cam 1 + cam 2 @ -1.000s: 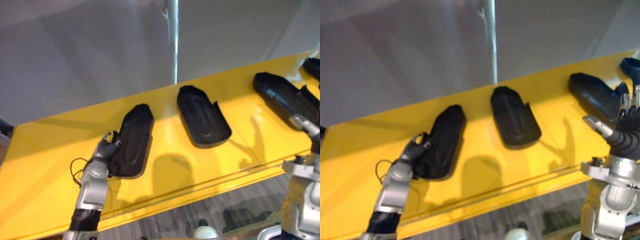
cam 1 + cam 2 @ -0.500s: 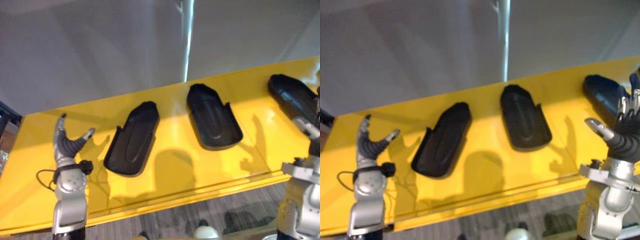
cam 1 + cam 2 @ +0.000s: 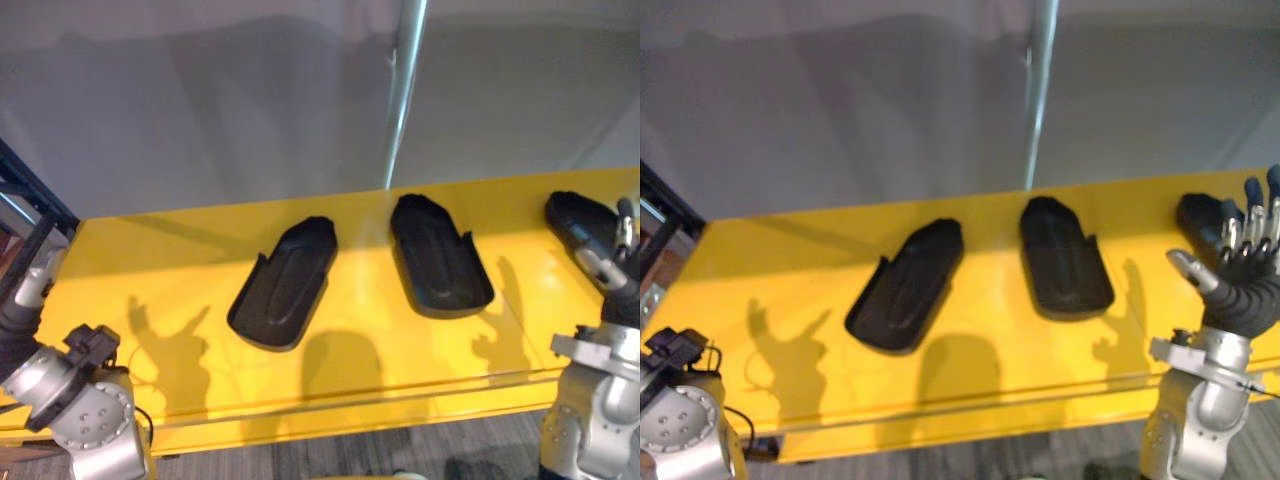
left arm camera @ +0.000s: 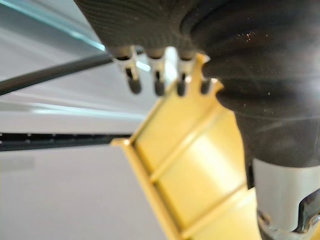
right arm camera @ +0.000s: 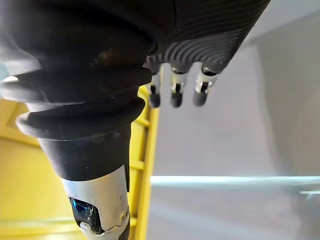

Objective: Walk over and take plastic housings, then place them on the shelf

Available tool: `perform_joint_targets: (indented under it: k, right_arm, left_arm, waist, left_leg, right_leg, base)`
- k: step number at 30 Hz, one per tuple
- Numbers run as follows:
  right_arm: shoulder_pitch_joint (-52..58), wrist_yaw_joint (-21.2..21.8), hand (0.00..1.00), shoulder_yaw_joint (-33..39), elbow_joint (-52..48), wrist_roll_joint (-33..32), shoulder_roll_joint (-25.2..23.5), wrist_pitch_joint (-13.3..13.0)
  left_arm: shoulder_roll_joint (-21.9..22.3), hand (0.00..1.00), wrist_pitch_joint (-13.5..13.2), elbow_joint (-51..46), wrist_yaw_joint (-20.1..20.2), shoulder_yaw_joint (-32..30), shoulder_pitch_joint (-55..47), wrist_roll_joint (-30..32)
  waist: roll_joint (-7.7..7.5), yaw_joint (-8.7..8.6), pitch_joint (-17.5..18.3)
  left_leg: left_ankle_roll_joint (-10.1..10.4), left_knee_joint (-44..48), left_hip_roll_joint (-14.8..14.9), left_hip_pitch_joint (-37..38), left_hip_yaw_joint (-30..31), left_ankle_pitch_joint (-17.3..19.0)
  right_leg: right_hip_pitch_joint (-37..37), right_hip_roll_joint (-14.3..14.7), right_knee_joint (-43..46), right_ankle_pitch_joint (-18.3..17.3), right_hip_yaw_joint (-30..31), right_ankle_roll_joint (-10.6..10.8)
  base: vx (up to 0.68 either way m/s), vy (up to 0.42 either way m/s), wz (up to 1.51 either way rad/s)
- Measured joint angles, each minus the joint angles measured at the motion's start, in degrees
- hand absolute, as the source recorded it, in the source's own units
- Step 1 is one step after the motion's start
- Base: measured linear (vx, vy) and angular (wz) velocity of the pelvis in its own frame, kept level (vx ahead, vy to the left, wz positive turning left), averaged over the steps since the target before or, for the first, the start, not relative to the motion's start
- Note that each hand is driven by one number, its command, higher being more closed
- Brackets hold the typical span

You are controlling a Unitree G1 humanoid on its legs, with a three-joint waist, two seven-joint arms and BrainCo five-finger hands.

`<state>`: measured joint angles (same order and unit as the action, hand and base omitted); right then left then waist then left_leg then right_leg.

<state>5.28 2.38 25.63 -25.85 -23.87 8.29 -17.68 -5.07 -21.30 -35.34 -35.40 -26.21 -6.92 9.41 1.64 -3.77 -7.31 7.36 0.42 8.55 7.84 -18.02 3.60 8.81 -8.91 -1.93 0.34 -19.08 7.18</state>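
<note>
Three black plastic housings lie hollow side up on the yellow shelf (image 3: 150,270): a left one (image 3: 283,298), a middle one (image 3: 440,268) and a right one (image 3: 578,220) at the right edge. My left hand (image 4: 158,75) is raised near the shelf's left end, well clear of the left housing, fingers straight and holding nothing. On the other side my right hand (image 3: 1240,275) stands raised in front of the right housing, fingers spread upward and thumb out, also holding nothing. The right wrist view shows the straight fingers (image 5: 175,90) beside the shelf's yellow edge.
A grey wall rises behind the shelf, with a metal pole (image 3: 405,90) above the middle housing. A dark rack frame (image 3: 30,195) stands at the shelf's left end. Grey floor (image 3: 350,455) shows below the shelf's front lip (image 3: 330,405).
My left hand let go of the left housing, opened, and rose. The housing stays on the shelf. The camera has shifted left; the right hand hardly moved.
</note>
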Motion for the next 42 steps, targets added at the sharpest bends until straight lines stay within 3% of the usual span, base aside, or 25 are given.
perform_joint_targets:
  k: [5, 9, 14, 17, 20, 26, 29, 31, 33, 34, 36, 39, 41, 42]
  right_arm:
    - [0.04, -0.04, 0.0, -1.12, 0.38, 0.0, -0.03, -0.01]
    - [0.67, -0.03, 0.0, -2.76, 1.51, 0.0, -0.21, 0.0]
    - [0.34, -0.05, 0.0, -4.03, 4.03, -0.06, 0.08, 0.16]
    - [-1.67, -1.63, 0.0, -6.38, 7.96, 0.07, 1.02, 0.69]
    - [-4.17, -3.77, 0.0, -8.28, 9.09, 2.96, 1.26, 0.74]
    - [-5.8, -4.71, 0.0, -9.33, 9.27, 4.94, 3.94, 0.71]
    - [-5.93, -3.55, 0.0, -9.33, 9.38, 4.86, 5.66, 0.48]
    - [-7.1, -1.99, 0.0, -9.42, 9.27, 4.02, 7.68, 0.39]
    - [-8.35, -0.59, 0.0, -9.48, 8.97, 2.88, 9.04, 0.4]
    - [-9.67, 1.2, 0.0, -9.95, 8.19, 1.09, 10.18, 0.49]
    - [-11.25, 2.84, 0.0, -10.94, 7.21, 0.92, 11.26, 0.65]
    - [-12.3, 4.76, 0.0, -11.32, 5.59, -0.11, 13.05, 1.17]
    - [-13.58, 5.92, 0.0, -11.33, 4.96, -1.06, 14.75, 2.43]
    - [-13.79, 6.4, 0.0, -11.33, 4.74, -1.51, 15.01, 2.85]
  left_arm:
    - [0.06, 0.0, -0.02, 0.05, -0.43, -0.06, -0.69, 0.01]
    - [1.96, 0.0, 0.71, 2.14, -3.91, -1.7, -3.32, 0.05]
    - [2.4, 0.0, 4.93, 10.73, -14.02, -14.45, -6.13, 0.04]
    - [2.37, 0.0, 5.53, 17.64, -24.41, -24.27, -6.12, -1.47]
    - [2.21, 0.0, 4.64, 18.73, -30.05, -27.3, -6.67, -2.26]
    - [0.94, 0.0, -0.36, 25.43, -34.97, -29.54, -6.48, -5.11]
    - [0.53, 0.0, -1.74, 33.31, -32.88, -29.4, -6.52, -8.9]
    - [0.56, 0.0, -2.16, 42.31, -27.16, -28.02, -6.61, -13.12]
    - [0.61, 0.0, -1.92, 49.03, -20.44, -25.55, -6.9, -17.32]
    - [0.84, 0.0, -1.48, 54.92, -12.71, -22.45, -7.61, -21.13]
    - [1.04, 0.0, 0.31, 60.95, -4.73, -19.53, -8.65, -24.66]
    - [1.12, 0.0, 2.73, 67.95, 4.0, -17.39, -9.15, -28.18]
    - [1.11, 0.0, 5.6, 73.53, 12.67, -17.24, -9.26, -32.36]
    - [1.1, 0.0, 6.09, 74.82, 14.53, -16.95, -9.44, -33.28]
  waist:
    - [-0.38, 0.02, -0.25]
    - [-1.16, 0.49, -0.98]
    - [-1.7, 2.31, -1.38]
    - [-1.75, 4.93, -1.36]
    - [-1.77, 6.78, -1.33]
    - [-2.15, 7.39, -0.51]
    - [-2.91, 6.9, 1.32]
    - [-3.27, 6.54, 2.44]
    - [-3.6, 6.46, 2.81]
    - [-3.96, 6.31, 3.04]
    - [-4.42, 6.04, 3.34]
    - [-4.94, 6.0, 3.67]
    - [-4.99, 5.84, 3.71]
    - [-4.99, 5.83, 3.71]
  left_leg:
    - [0.0, 0.03, 0.0, -0.11, -0.01, 0.0]
    - [0.0, 0.28, 0.0, -1.04, 0.22, 0.0]
    - [0.0, 1.14, -0.06, -3.69, 3.07, 0.04]
    - [0.01, 1.3, -0.17, -4.4, 5.41, 0.04]
    - [0.01, 1.38, -0.62, -4.83, 7.07, 0.03]
    - [0.0, 1.15, -1.32, -4.99, 8.33, 0.03]
    - [0.0, 0.82, -1.36, -5.02, 8.33, 0.03]
    - [0.0, 0.63, -1.36, -4.99, 8.29, 0.03]
    - [0.0, 0.61, -1.34, -4.95, 8.21, 0.03]
    - [0.0, 0.61, -1.31, -4.96, 8.13, 0.03]
    - [0.0, 0.62, -1.31, -4.91, 8.02, 0.03]
    - [0.0, 0.65, -1.3, -4.88, 7.99, 0.03]
    - [-0.01, 0.84, -1.33, -4.82, 7.97, 0.03]
    - [-0.01, 0.87, -1.34, -4.82, 7.95, 0.02]
  right_leg:
    - [-0.13, 0.0, 0.02, 0.0, 0.05, 0.0]
    - [-0.86, -0.04, 0.22, 0.0, 0.01, 0.0]
    - [-0.86, -0.11, 0.22, -0.15, -2.52, -0.23]
    - [-0.41, -0.12, 0.4, -0.23, -4.5, -0.36]
    - [0.35, -0.38, 0.5, -0.49, -4.77, -0.78]
    - [0.68, -1.04, 0.8, -0.67, -4.93, -1.04]
    - [0.51, -1.08, 0.8, -0.67, -4.92, -1.04]
    - [0.43, -1.07, 0.8, -0.67, -4.88, -1.04]
    - [0.41, -1.07, 0.8, -0.67, -4.82, -1.03]
    - [0.32, -1.05, 0.81, -0.67, -4.76, -1.03]
    - [0.27, -1.05, 0.81, -0.67, -4.69, -1.03]
    - [0.25, -1.06, 0.9, -0.67, -4.66, -1.03]
    - [0.16, -1.2, 1.36, -0.68, -4.61, -1.03]
    - [0.15, -1.23, 1.38, -0.68, -4.59, -1.03]
  base:
    - [0.0, 0.0, 0.0]
    - [0.0, 0.0, 0.01]
    - [0.0, -0.006, 0.28]
    - [0.03, 0.003, 0.35]
    - [0.02, 0.025, 0.34]
    - [0.01, 0.016, 0.11]
    - [0.0, 0.0, 0.0]
    - [0.0, 0.0, 0.0]
    - [-0.01, 0.001, -0.02]
    - [-0.03, 0.0, -0.04]
    - [-0.03, 0.0, -0.04]
    - [-0.02, 0.002, -0.01]
    - [-0.04, 0.012, -0.01]
    - [-0.04, 0.011, -0.02]
